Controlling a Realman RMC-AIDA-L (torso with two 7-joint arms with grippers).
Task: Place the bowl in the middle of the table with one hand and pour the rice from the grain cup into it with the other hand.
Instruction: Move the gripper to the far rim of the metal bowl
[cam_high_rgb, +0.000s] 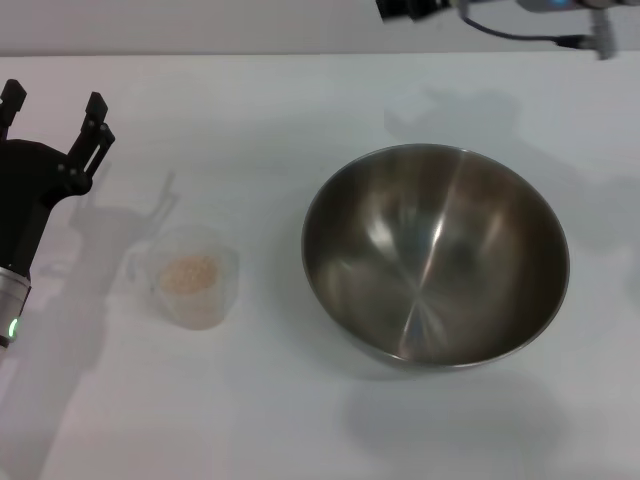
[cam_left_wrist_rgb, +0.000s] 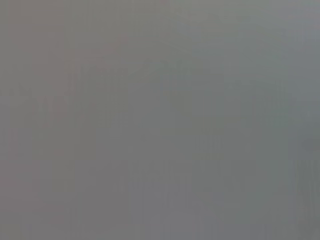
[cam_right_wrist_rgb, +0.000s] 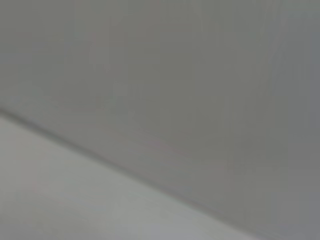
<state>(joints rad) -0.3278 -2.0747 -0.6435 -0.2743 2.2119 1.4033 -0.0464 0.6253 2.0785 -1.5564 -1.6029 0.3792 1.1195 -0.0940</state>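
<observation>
In the head view the large steel bowl (cam_high_rgb: 436, 257) stands empty on the white table (cam_high_rgb: 250, 120), right of centre. The clear grain cup (cam_high_rgb: 194, 277) stands upright to its left, with pale rice (cam_high_rgb: 188, 273) in the bottom. My left gripper (cam_high_rgb: 54, 113) is open and empty at the far left, behind and to the left of the cup, apart from it. Only dark and light grey parts of the right arm (cam_high_rgb: 415, 8) show at the top edge, beyond the bowl; its gripper is mostly out of view. The left wrist view shows only blank grey; the right shows a diagonal edge with a paler surface at its lower left.
The table's far edge runs along the top of the head view. Bare tabletop lies between the cup and the bowl and in front of both. A cable (cam_high_rgb: 530, 35) hangs at the top right.
</observation>
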